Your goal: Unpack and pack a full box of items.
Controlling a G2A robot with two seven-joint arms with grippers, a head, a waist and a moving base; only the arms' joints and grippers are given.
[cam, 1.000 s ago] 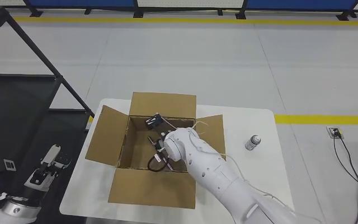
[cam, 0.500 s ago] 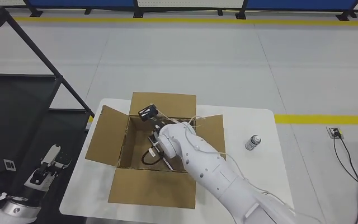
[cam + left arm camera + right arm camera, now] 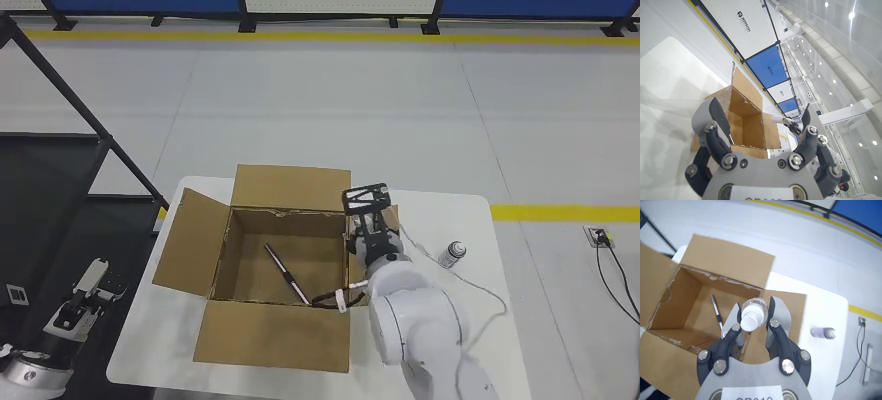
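Now the white-capped bottle [image 3: 748, 321] is hanging clamped in the right gripper [image 3: 754, 305] above the right edge of the open box [image 3: 730, 262]; a pen [image 3: 286, 273] is lying inside, a small bottle [image 3: 453, 254] is resting on the table [image 3: 470, 215], and the left gripper [image 3: 761, 109] is gaping empty.

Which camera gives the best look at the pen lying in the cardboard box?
The top view: the pen lies full length, uncovered, on the box floor. The right wrist view shows most of it, one end hidden behind the right gripper. The left wrist view catches at most a silvery tip at the box rim.
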